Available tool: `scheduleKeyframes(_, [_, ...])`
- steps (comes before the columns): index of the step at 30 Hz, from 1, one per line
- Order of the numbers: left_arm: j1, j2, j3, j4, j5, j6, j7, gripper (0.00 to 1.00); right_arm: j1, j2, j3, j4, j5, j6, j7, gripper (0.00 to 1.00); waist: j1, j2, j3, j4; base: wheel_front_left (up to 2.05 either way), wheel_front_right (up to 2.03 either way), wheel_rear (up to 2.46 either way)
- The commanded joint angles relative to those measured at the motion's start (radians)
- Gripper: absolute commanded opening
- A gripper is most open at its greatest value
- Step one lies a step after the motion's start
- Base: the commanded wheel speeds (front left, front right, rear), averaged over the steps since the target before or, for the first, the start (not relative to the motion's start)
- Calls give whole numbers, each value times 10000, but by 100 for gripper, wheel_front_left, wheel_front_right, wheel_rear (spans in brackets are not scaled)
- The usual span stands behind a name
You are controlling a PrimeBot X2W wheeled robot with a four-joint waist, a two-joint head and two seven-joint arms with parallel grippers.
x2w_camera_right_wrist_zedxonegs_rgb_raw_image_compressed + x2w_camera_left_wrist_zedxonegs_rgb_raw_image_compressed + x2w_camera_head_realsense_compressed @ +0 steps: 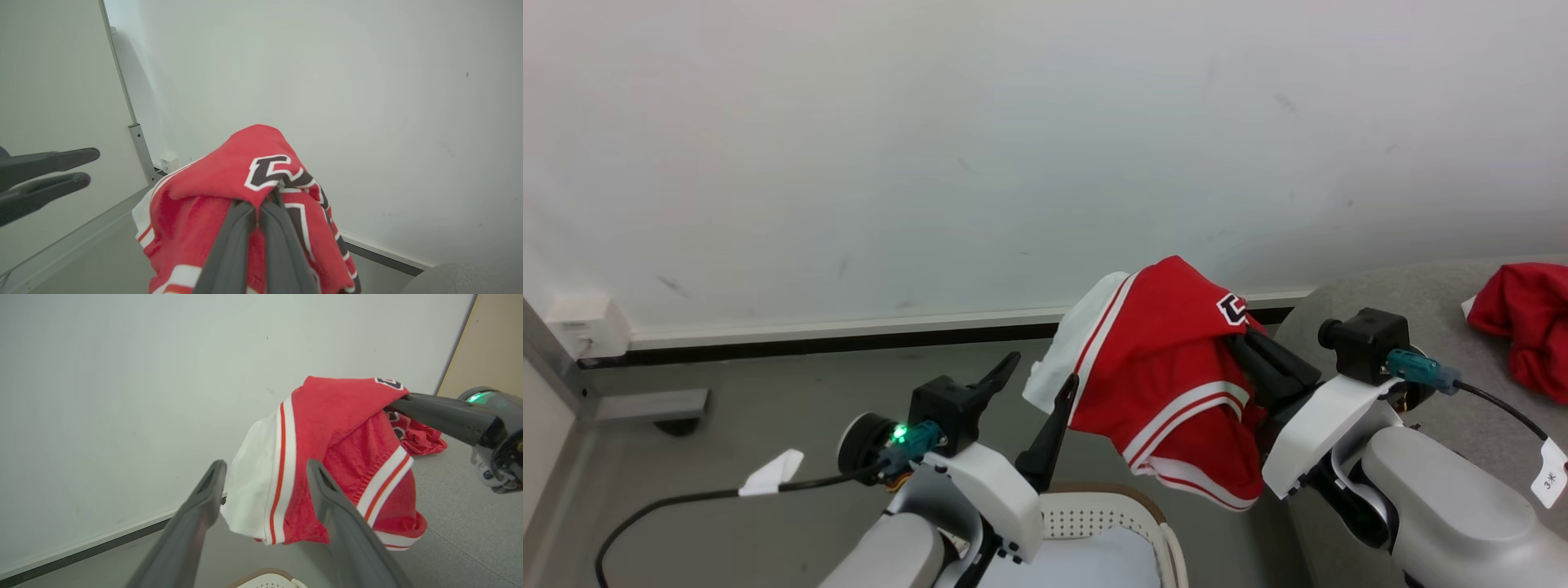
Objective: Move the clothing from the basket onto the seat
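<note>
- R gripper (1240, 341): its two fingers are pressed tight together, pinching a fold of the clothing (1168, 384) right at the tips. In the right wrist view the fingers (239, 228) meet just under a dark-and-white letter patch.
- The clothing (red, w/ a white panel & white stripe trim) drapes over the R fingertips and hangs down either side of them, up in the air. It touches neither basket nor seat.
- L gripper (1042, 369): fingers spread wide, nothing clamped between them.
- In the left wrist view the clothing (339, 428) shows through the gap and just beyond the L fingertips (216, 473), white panel nearest. Whether a fingertip touches the cloth, can't tell.
- The R gripper (394, 404) comes in from the side there, its tip buried in the top fold.
- Basket (1111, 490): low, under the base of the L fingers, brown rim & perforated wall visible, pale lining (1086, 563) inside. Its rim (265, 573) peeks in between the L fingers at their roots.
- Seat (1437, 286): grey, on the outer side of the R fingers, below their level.
- Second red garment (1531, 327) lies bunched on the seat, well apart from the R fingertips.
- Wall (931, 163) stands beyond both sets of tips.
</note>
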Motion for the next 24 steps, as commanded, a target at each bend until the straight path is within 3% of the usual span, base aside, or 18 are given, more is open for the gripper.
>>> scheduleKeyframes(1, [73,67,-8,22,-73,4,-39,100,177,-94,-107,-85,-77,-26,-49,0,-1,0,23,-194,0,0,0])
scheduleKeyframes(11, [65,47,-111,-71,-141,-4,-30,100,243,-365,-586,-362,-268,-25,-49,0,-1,0,58,-1009,0,0,0])
scheduleKeyframes(24, [93,-82,-348,-287,-176,54,-49,100,458,-841,-1158,-619,-407,-25,-45,0,-1,0,169,-2740,0,0,0])
